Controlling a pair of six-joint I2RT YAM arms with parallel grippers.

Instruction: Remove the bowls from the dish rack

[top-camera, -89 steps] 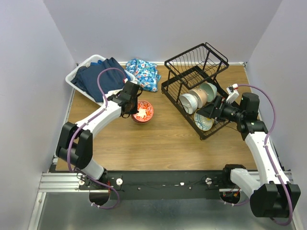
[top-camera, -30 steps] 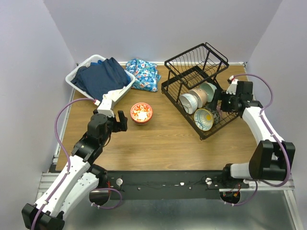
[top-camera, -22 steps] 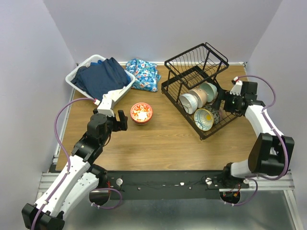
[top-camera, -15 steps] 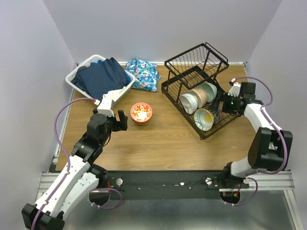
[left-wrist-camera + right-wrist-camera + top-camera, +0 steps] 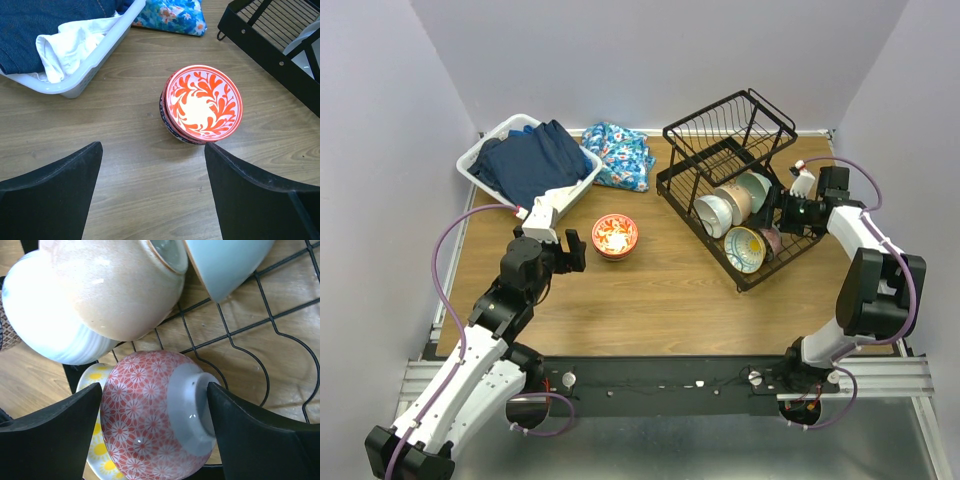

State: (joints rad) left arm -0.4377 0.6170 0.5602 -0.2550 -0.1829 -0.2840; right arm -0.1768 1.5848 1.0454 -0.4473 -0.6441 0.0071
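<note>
The black wire dish rack (image 5: 666,186) stands at the back right with several bowls on its lower tier: white (image 5: 712,215), tan (image 5: 738,200), mint green (image 5: 757,186) and yellow with a teal rim (image 5: 744,249). My right gripper (image 5: 155,390) reaches into the rack. It is open around a pink-red patterned bowl (image 5: 145,415) lying on its side, one finger by its white foot and the other at its rim side. My left gripper (image 5: 152,147) hangs open over the wood. The red-orange floral bowl (image 5: 204,105) lies just ahead of it, stacked on a darker bowl.
A white laundry basket (image 5: 480,160) holding blue clothes sits at the back left, with a floral cloth (image 5: 618,152) beside it. The rack's tilted upper basket (image 5: 730,118) rises above the bowls. Rack wires (image 5: 250,357) run under the right fingers.
The right gripper has moved in over the pink-red patterned bowl and its jaws are still open around it. The left arm drew back from the floral bowl earlier and has since stayed still.
</note>
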